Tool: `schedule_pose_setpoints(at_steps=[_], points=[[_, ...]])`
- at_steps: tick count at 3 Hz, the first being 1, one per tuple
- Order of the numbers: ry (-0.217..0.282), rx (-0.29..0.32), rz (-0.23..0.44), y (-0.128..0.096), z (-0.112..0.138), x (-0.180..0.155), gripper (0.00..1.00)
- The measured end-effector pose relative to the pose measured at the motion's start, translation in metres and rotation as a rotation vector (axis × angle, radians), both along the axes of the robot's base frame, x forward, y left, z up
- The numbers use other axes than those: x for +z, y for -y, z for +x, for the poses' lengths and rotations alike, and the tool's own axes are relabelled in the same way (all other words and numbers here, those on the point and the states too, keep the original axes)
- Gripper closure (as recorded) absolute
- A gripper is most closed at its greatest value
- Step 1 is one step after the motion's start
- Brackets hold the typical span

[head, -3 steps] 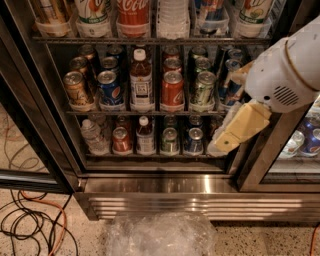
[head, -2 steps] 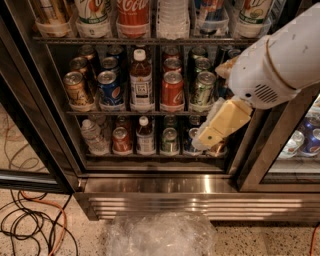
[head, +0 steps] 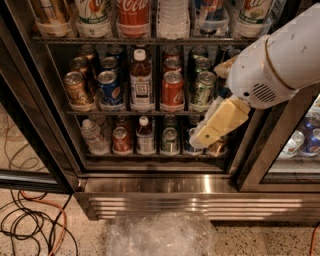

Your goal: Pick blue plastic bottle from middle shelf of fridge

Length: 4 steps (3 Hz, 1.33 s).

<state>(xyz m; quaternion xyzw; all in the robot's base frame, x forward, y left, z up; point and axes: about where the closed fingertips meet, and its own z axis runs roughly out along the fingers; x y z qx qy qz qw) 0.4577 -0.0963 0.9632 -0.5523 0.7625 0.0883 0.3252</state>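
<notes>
The blue plastic bottle stands upright on the middle shelf of the fridge. It holds dark brown liquid and has a white cap and a pale label, and it is taller than the cans around it. A blue can is on its left and a red can on its right. My gripper, cream-coloured on a white arm, hangs in front of the lower shelf's right side. It is below and to the right of the bottle and apart from it.
A smaller white-capped bottle and a ribbed water bottle stand on the lower shelf among cans. Large bottles fill the top shelf. Crumpled clear plastic and cables lie on the floor. The right-hand door frame is next to the arm.
My arm and gripper have swung to the left, from the fridge's right edge to in front of the right-hand can lanes. The bottle has not moved.
</notes>
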Motion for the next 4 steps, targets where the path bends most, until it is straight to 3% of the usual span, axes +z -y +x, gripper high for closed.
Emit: schedule_pose_setpoints(at_steps=[1, 2, 3, 4], points=[[-0.029, -0.074, 0.113, -0.013, 0.010, -0.009, 0.00], [-0.016, -0.186, 0.236, -0.027, 0.025, -0.014, 0.00], [0.024, -0.232, 0.272, -0.040, 0.040, -0.016, 0.00], [0.038, -0.239, 0.279, -0.040, 0.043, -0.013, 0.00]])
